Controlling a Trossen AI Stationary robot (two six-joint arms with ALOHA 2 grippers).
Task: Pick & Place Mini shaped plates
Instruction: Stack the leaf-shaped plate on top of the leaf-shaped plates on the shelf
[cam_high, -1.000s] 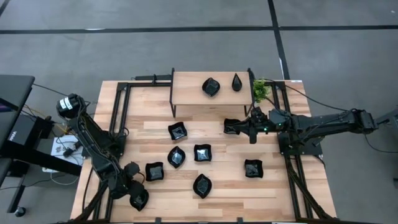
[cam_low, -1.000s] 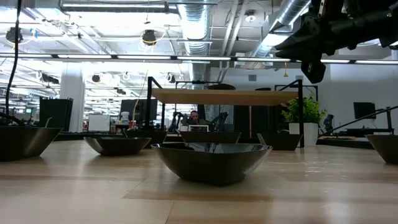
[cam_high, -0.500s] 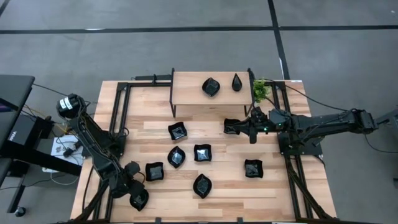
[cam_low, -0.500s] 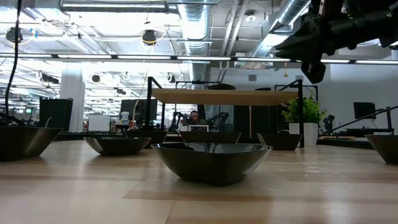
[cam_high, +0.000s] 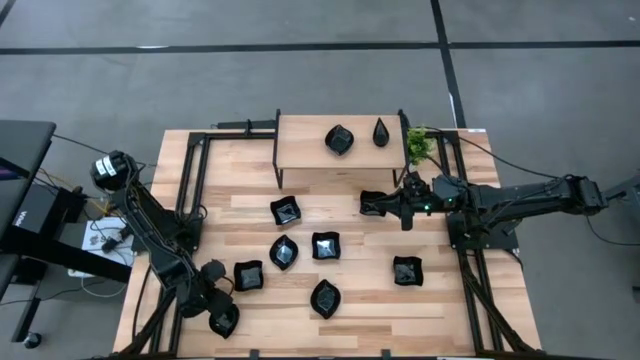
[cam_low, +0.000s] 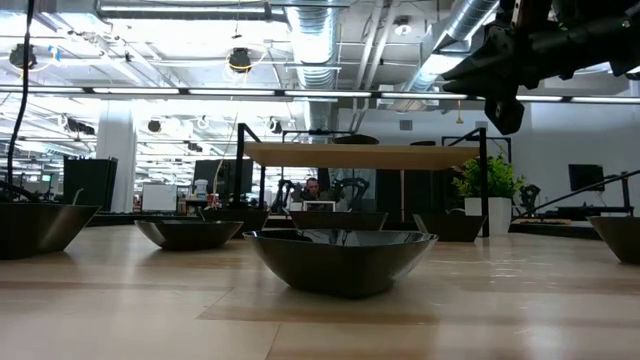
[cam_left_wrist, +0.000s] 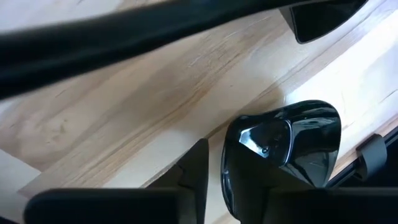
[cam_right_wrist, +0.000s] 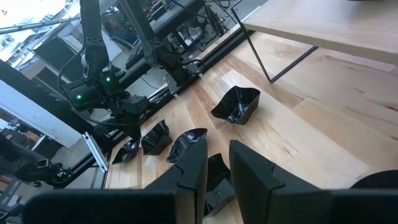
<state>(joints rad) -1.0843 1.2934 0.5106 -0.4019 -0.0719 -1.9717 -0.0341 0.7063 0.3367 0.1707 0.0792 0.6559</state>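
- Left gripper (cam_high: 222, 320) at the table's (cam_high: 440, 310) near-left corner, its fingers (cam_left_wrist: 196, 171) pinching the rim of a glossy black plate (cam_left_wrist: 283, 149) resting on the wood
- Right gripper (cam_high: 392, 205) raised right of centre, holding nothing
- Two plates (cam_high: 340, 139) on the far shelf (cam_high: 300, 150); seven more lie mid-table
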